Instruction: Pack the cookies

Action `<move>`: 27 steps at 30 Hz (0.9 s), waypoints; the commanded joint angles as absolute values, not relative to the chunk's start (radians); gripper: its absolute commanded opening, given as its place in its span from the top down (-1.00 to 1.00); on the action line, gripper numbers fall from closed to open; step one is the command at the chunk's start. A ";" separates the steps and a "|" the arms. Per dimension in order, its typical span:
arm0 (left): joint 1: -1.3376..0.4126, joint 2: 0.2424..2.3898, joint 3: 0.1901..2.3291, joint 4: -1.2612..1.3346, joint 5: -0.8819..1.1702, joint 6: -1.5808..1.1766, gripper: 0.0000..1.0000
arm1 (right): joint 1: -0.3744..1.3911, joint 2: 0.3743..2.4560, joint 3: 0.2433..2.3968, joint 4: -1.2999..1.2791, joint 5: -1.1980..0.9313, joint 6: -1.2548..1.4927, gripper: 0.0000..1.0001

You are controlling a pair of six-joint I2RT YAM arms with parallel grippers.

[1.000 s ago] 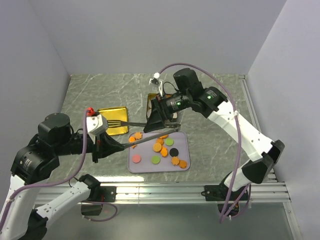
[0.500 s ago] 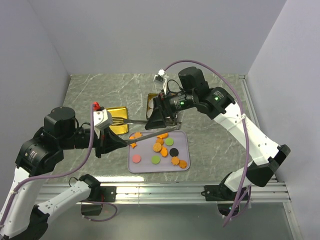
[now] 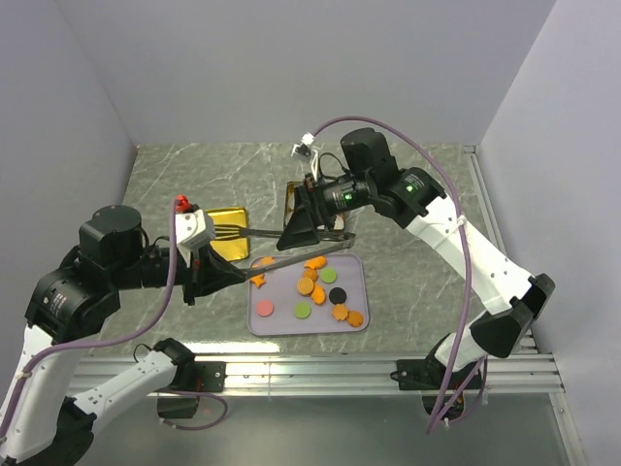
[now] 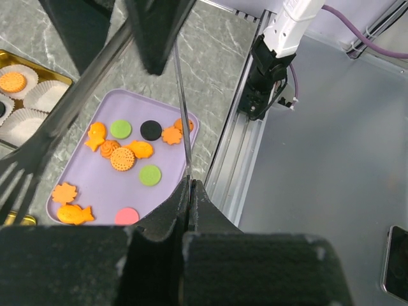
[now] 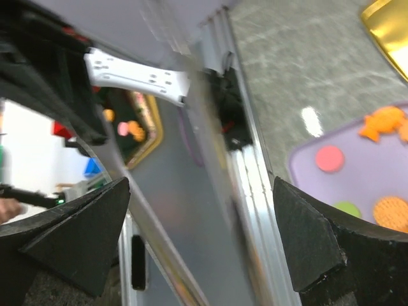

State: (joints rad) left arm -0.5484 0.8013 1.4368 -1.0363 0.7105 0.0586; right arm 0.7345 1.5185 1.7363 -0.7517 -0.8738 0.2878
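The cookies [image 3: 310,286] lie loose on a lavender tray [image 3: 260,328]: mostly orange pieces, plus pink, green and black discs. My left gripper [image 3: 238,279] is shut on the free end of one arm of metal tongs [image 3: 301,262], whose two arms reach right over the tray's far edge. In the left wrist view the jaws [image 4: 190,183] pinch the thin blade, with the cookies [image 4: 122,158] below. My right gripper [image 3: 309,233] stands open with its fingers on either side of the tongs' arms. The blurred arms [image 5: 191,210] pass between its fingers [image 5: 70,236], and the cookies [image 5: 382,124] show to the right.
A gold tray [image 3: 228,216] sits left of the lavender tray, and a second gold tray [image 3: 294,194] lies behind it, under the right gripper. White paper cups [image 4: 48,95] sit in a gold tray, one holding an orange cookie [image 4: 13,81]. An aluminium rail [image 3: 320,374] runs along the near edge.
Both arms have shifted slightly, carrying the tongs with them. The left gripper stays shut on the tongs, and the right jaws stay wide around their arms.
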 commanded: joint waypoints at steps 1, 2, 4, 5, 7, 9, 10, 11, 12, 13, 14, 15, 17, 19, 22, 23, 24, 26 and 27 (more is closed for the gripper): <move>-0.551 0.810 1.479 -0.992 0.713 0.043 0.99 | 0.716 1.451 1.688 -0.621 -1.041 0.337 -0.99; -0.551 0.816 1.482 -0.999 0.710 0.040 0.99 | 0.716 1.434 1.672 -0.577 -1.069 0.363 -1.00; -0.551 0.821 1.496 -1.002 0.698 0.037 0.99 | 0.713 1.421 1.625 -0.542 -1.144 0.388 -1.00; -0.549 0.828 1.499 -1.002 0.693 0.034 0.99 | 0.713 1.407 1.609 -0.513 -1.164 0.406 -1.00; -0.551 0.836 1.514 -1.003 0.683 0.035 0.99 | 0.715 1.393 1.576 -0.502 -1.190 0.416 -1.00; -0.551 0.848 1.525 -1.002 0.669 0.034 0.99 | 0.713 1.378 1.553 -0.499 -1.215 0.416 -1.00; -0.549 0.853 1.532 -0.999 0.667 0.034 0.99 | 0.715 1.370 1.548 -0.499 -1.218 0.416 -1.00; -0.551 0.864 1.535 -0.996 0.663 0.032 0.99 | 0.713 1.361 1.542 -0.499 -1.221 0.416 -1.00; -0.549 0.870 1.537 -0.994 0.663 0.031 0.99 | 0.713 1.358 1.530 -0.489 -1.224 0.422 -1.00; -0.549 0.874 1.539 -0.988 0.663 0.029 0.99 | 0.715 1.353 1.526 -0.483 -1.227 0.426 -1.00; -0.549 0.883 1.540 -0.982 0.661 0.028 0.99 | 0.715 1.345 1.525 -0.480 -1.229 0.428 -1.00; -0.549 0.887 1.540 -0.977 0.663 0.025 0.99 | 0.715 1.342 1.520 -0.476 -1.230 0.431 -1.00; -0.551 0.896 1.542 -0.968 0.660 0.015 0.99 | 0.716 1.333 1.516 -0.463 -1.236 0.445 -1.00; -0.551 0.908 1.554 -0.960 0.653 0.008 0.99 | 0.716 1.328 1.517 -0.456 -1.241 0.448 -0.98; -0.549 0.931 1.574 -0.945 0.638 0.006 0.99 | 0.718 1.328 1.532 -0.475 -1.240 0.421 -0.92; -0.551 0.940 1.575 -0.936 0.640 0.008 0.99 | 0.722 1.335 1.542 -0.527 -1.230 0.402 -0.91; -0.549 0.945 1.577 -0.931 0.643 -0.023 0.99 | 0.730 1.339 1.566 -0.566 -1.217 0.375 -0.89; -0.549 0.957 1.577 -0.919 0.658 -0.032 0.99 | 0.742 1.367 1.600 -0.697 -1.166 0.275 -0.86; -0.551 0.960 1.577 -0.910 0.663 -0.041 0.99 | 0.750 1.374 1.626 -0.731 -1.149 0.249 -0.82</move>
